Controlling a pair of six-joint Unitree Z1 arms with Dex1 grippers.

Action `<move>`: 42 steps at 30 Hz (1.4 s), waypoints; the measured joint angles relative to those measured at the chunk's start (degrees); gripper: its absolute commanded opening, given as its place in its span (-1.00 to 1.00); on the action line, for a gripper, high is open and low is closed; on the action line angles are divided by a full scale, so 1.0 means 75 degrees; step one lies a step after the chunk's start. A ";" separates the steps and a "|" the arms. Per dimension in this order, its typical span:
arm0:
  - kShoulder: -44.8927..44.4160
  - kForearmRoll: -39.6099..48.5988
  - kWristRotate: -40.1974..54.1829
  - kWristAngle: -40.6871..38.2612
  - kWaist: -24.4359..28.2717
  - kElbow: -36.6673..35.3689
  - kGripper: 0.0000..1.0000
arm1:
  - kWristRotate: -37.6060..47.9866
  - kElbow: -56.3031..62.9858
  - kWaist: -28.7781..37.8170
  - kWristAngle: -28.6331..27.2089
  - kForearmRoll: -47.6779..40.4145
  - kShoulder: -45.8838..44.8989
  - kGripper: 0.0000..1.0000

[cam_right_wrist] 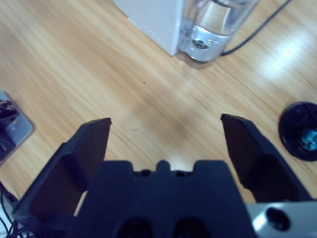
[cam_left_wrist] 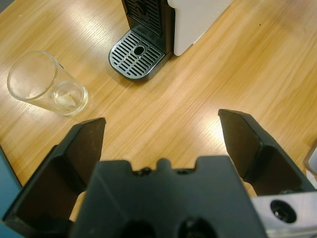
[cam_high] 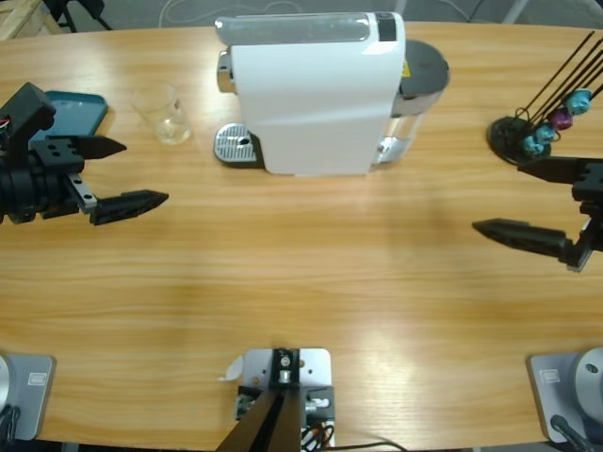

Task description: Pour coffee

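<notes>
A white coffee machine stands at the back middle of the table, its round drip tray on its left. The drip tray holds no cup. A clear glass stands left of the machine, and in the left wrist view this glass looks empty. No coffee shows in any view. My left gripper hangs open at the left edge, just below and left of the glass, with nothing between its jaws. My right gripper is open at the right edge over bare wood.
A teal tray lies at the far left behind the left gripper. A black capsule stand with teal and purple capsules sits at the back right. The machine's clear water tank and a black cable show in the right wrist view.
</notes>
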 measured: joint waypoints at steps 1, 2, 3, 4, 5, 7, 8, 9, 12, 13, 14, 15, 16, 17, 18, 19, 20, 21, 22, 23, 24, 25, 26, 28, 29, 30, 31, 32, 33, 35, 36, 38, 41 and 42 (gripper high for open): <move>0.0000 0.0000 0.0000 0.0000 0.0000 0.0000 0.99 | 0.0024 0.0000 0.0000 -0.0006 0.0002 -0.0043 0.74; 0.0000 0.0000 0.0000 0.0000 0.0000 0.0000 0.99 | 0.0036 0.0000 0.0000 -0.0001 -0.0014 -0.0077 0.82; 0.0000 0.0000 0.0000 0.0000 0.0000 0.0000 0.99 | 0.0037 0.0010 0.0000 0.0003 -0.0110 -0.0095 0.86; 0.0000 0.0000 0.0000 0.0000 0.0000 0.0000 0.99 | 0.0037 0.0037 0.0000 0.0003 -0.0260 -0.0099 0.86; 0.0000 0.0000 0.0000 0.0000 0.0000 0.0000 0.99 | 0.0029 0.0087 0.0000 0.0003 -0.0472 -0.0099 0.91; 0.0000 0.0000 0.0000 0.0000 0.0000 0.0000 0.99 | 0.0021 0.0187 0.0000 0.0009 -0.0831 -0.0096 0.95; 0.0000 0.0000 0.0000 0.0000 0.0000 0.0000 0.99 | 0.0021 0.0244 0.0000 0.0021 -0.0982 -0.0073 0.95; 0.0000 0.0000 0.0000 0.0000 0.0000 0.0000 0.99 | 0.0030 0.0271 0.0003 0.0035 -0.1102 -0.0038 0.95; 0.0000 0.0000 0.0000 0.0000 0.0000 0.0000 0.99 | 0.0254 0.0302 0.0092 0.0038 -0.1262 0.0021 0.98; 0.0000 0.0000 0.0000 0.0000 0.0000 0.0000 0.99 | 0.0343 0.0302 0.0118 0.0038 -0.1256 0.0031 0.99; 0.0000 0.0000 0.0000 0.0000 0.0000 0.0000 0.99 | 0.0425 0.0301 0.0134 0.0038 -0.1232 0.0042 0.99; 0.0000 0.0000 0.0000 0.0000 0.0000 0.0000 0.99 | 0.0480 0.0297 0.0141 0.0038 -0.1183 0.0052 0.99; 0.0000 0.0000 0.0000 0.0000 0.0000 0.0000 0.99 | 0.0534 0.0286 0.0146 0.0038 -0.1100 0.0065 1.00; 0.0000 0.0000 -0.0001 0.0000 0.0000 0.0000 0.99 | 0.0577 0.0265 0.0147 0.0038 -0.1017 0.0077 1.00; 0.0000 0.0000 -0.0006 0.0000 0.0000 0.0000 0.99 | 0.0614 0.0229 0.0147 0.0038 -0.0944 0.0093 1.00; 0.0000 0.0000 -0.0016 0.0000 0.0000 0.0000 0.99 | 0.0636 0.0200 0.0147 0.0038 -0.0887 0.0113 1.00; -0.0003 0.0000 -0.0037 0.0000 0.0000 -0.0001 0.99 | 0.0645 0.0185 0.0147 0.0038 -0.0839 0.0141 1.00; -0.0013 0.0000 -0.0106 0.0000 0.0000 -0.0010 0.99 | 0.0648 0.0170 0.0147 0.0038 -0.0792 0.0171 1.00; -0.0041 0.0000 -0.0211 0.0004 0.0000 -0.0038 0.99 | 0.0651 0.0143 0.0147 0.0038 -0.0739 0.0204 1.00; -0.0089 0.0009 -0.0320 0.0044 0.0000 -0.0103 0.99 | 0.0651 0.0096 0.0147 0.0038 -0.0692 0.0229 1.00; -0.0159 0.0048 -0.0401 0.0097 0.0000 -0.0230 1.00 | 0.0651 0.0045 0.0147 0.0038 -0.0651 0.0243 1.00; -0.0238 0.0147 -0.0497 0.0173 0.0000 -0.0444 1.00 | 0.0651 0.0019 0.0147 0.0038 -0.0622 0.0246 1.00; -0.0313 0.0364 -0.0603 0.0257 0.0000 -0.0741 1.00 | 0.0654 0.0009 0.0148 0.0038 -0.0594 0.0247 1.00; -0.0381 0.0992 -0.0817 0.0318 0.0028 -0.1438 0.98 | 0.0674 0.0000 0.0148 0.0038 -0.0554 0.0247 0.98; -0.0386 0.1494 -0.1063 0.0317 0.0085 -0.1887 0.96 | 0.0679 -0.0006 0.0148 0.0034 -0.0536 0.0247 0.98; -0.0386 0.2010 -0.1338 0.0281 0.0179 -0.2330 0.94 | 0.0681 -0.0013 0.0148 0.0000 -0.0519 0.0247 0.98; -0.0386 0.2458 -0.1619 0.0118 0.0330 -0.2719 0.93 | 0.0682 -0.0033 0.0147 -0.0061 -0.0471 0.0247 0.98; -0.0386 0.2753 -0.1900 -0.0394 0.0622 -0.3053 0.91 | 0.0683 -0.0072 0.0145 -0.0126 -0.0394 0.0247 0.97; -0.0385 0.2853 -0.2177 -0.1030 0.0981 -0.3236 0.85 | 0.0683 -0.0135 0.0140 -0.0182 -0.0321 0.0247 0.97; -0.0292 0.2763 -0.2807 -0.2638 0.1769 -0.3424 0.83 | 0.0683 -0.0259 0.0135 -0.0257 -0.0232 0.0247 0.96; -0.0148 0.2611 -0.3099 -0.3379 0.2102 -0.3446 0.78 | 0.0684 -0.0311 0.0135 -0.0283 -0.0201 0.0247 0.96; 0.0278 0.2140 -0.3681 -0.4610 0.2663 -0.3466 0.76 | 0.0684 -0.0334 0.0134 -0.0360 -0.0153 0.0247 0.95; 0.1080 0.1201 -0.4704 -0.5852 0.3235 -0.3497 0.76 | 0.0684 -0.0334 0.0133 -0.0466 -0.0131 0.0247 0.95; 0.1325 0.0904 -0.5019 -0.6088 0.3326 -0.3506 0.76 | 0.0685 -0.0334 0.0131 -0.0474 -0.0131 0.0247 0.95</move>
